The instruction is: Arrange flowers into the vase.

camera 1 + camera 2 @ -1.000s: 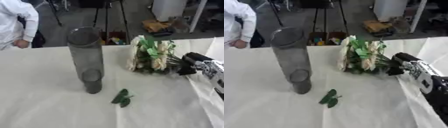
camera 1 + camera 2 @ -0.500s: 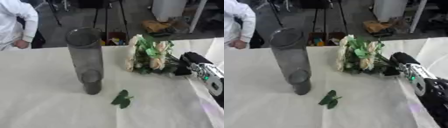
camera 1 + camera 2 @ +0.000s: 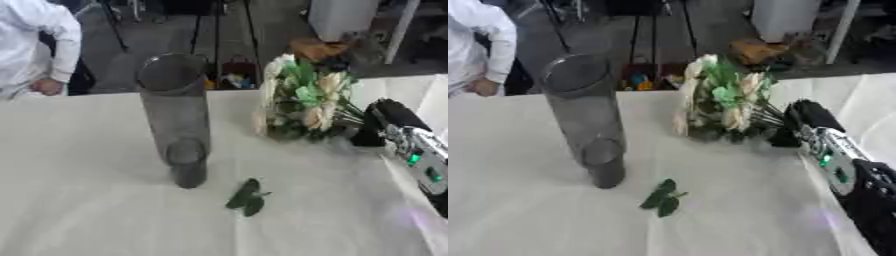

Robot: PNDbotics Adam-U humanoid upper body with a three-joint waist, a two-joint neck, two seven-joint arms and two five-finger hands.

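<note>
Table under pale cloth; tall grey vase upright left of centre; bouquet tilted up just right of it, stems in right hand, fingers curled round them; fallen green leaves before vase.

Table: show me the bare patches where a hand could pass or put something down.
The white cloth-covered table is bare left of the tall grey cylindrical vase and along the near edge. The fallen green leaf sprig takes a small spot. It is crowded at right, where the right hand meets the cream-and-green flower bouquet.
</note>
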